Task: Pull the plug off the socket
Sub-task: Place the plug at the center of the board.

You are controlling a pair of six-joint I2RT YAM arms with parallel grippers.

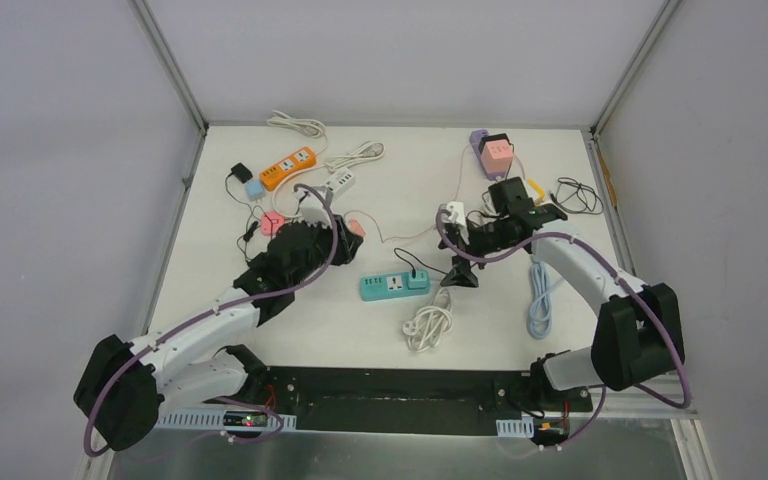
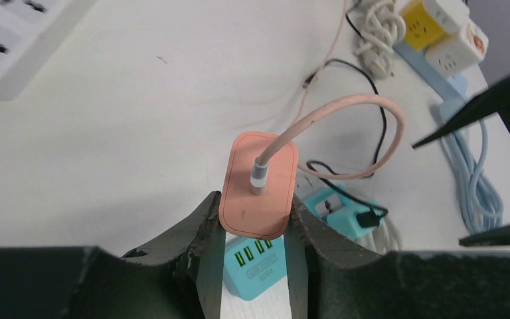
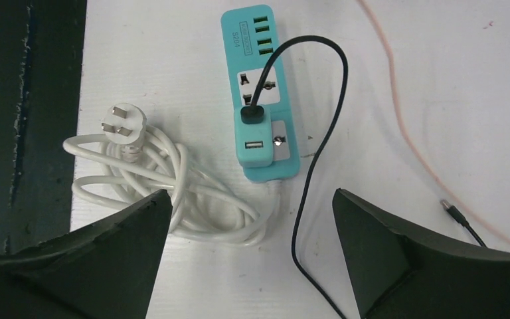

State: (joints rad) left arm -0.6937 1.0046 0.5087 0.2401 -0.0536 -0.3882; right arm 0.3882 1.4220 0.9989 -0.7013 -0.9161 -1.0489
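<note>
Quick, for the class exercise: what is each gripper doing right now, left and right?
Left gripper: closed on the pink adapter.
Right gripper: open, holding nothing, above the teal power strip.

A robotics lab test cell is indicated. A white table [image 1: 310, 320] is enclosed by plain panels [image 1: 380, 50] on aluminium posts [image 1: 172, 65], and assorted power strips [image 1: 394, 285] are laid out.

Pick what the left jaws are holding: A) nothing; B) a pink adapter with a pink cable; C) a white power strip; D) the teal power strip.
B: in the left wrist view, the jaws of the left gripper pinch the pink adapter, its pink cable looping away.
</note>
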